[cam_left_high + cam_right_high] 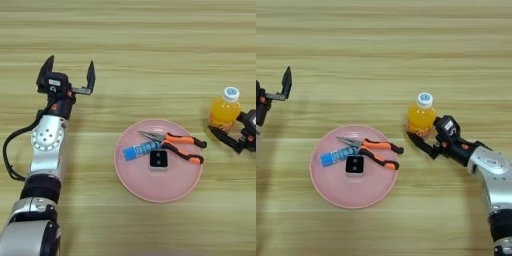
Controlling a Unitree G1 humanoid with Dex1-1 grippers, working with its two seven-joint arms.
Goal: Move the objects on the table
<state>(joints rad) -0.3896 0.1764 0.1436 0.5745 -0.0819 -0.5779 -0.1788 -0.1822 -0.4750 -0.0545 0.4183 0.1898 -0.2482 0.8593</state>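
While the left pincer [70, 75] idles, the juice bottle [421, 116] touches the right pincer [423, 135].

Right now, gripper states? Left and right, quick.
Left gripper: open, holding nothing, raised over bare table left of the pink plate.
Right gripper: at the orange juice bottle; grip cannot be told.

Left arm: reaches up along the left side, silver forearm below a black wrist.
Left tool [68, 70]: fingers spread wide, pointing away from the robot, holding nothing.
Right arm: enters from lower right, angled up-left.
Right tool [423, 137]: fingers parted, pointing left.
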